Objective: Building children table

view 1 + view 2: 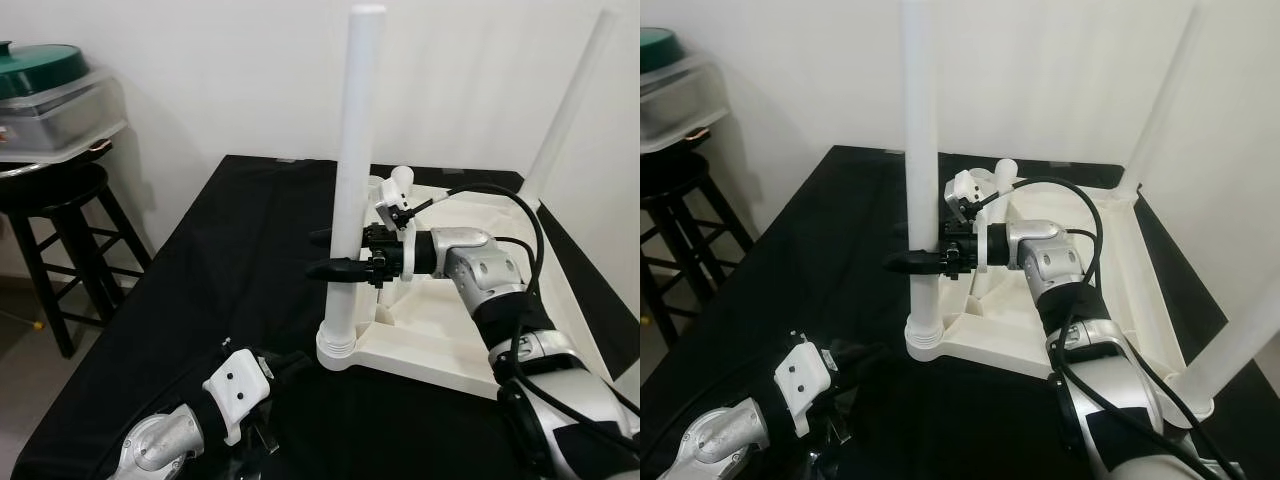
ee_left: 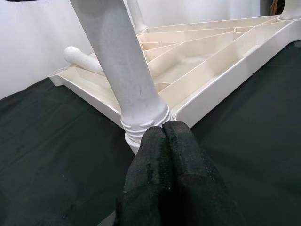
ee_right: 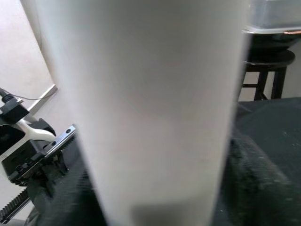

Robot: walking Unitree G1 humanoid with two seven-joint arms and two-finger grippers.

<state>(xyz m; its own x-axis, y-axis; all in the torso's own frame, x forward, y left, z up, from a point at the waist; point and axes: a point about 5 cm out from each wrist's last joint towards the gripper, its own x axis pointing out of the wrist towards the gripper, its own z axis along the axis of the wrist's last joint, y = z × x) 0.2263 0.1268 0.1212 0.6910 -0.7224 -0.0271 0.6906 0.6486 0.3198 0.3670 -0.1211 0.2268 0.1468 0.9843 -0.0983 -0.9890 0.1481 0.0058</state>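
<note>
The white plastic children's tabletop (image 1: 440, 345) lay upside down, ribbed underside up, on the black cloth-covered work surface (image 1: 230, 240). A white cylindrical plastic leg (image 1: 352, 180) stood upright in the corner socket nearest the robot's left. The right gripper (image 1: 325, 254) had its two black fingers either side of this leg at mid-height, clasping it. The left gripper (image 2: 167, 141) hung low above the cloth with its fingers pressed together, tips just beside the leg's ribbed base collar (image 2: 143, 120) and holding nothing.

The step in hand appeared to be seating this leg. For a sound result, the leg should be kept vertical and pressed or turned straight down into the socket, with the tabletop steadied against sliding.

Two further legs (image 1: 1160, 100) rose at the far and right corners, and a loose white leg (image 2: 82, 59) lay inside the tabletop. Open cloth extended to the left. A black wooden stool (image 1: 60, 215) stood beyond the left edge, well apart.
</note>
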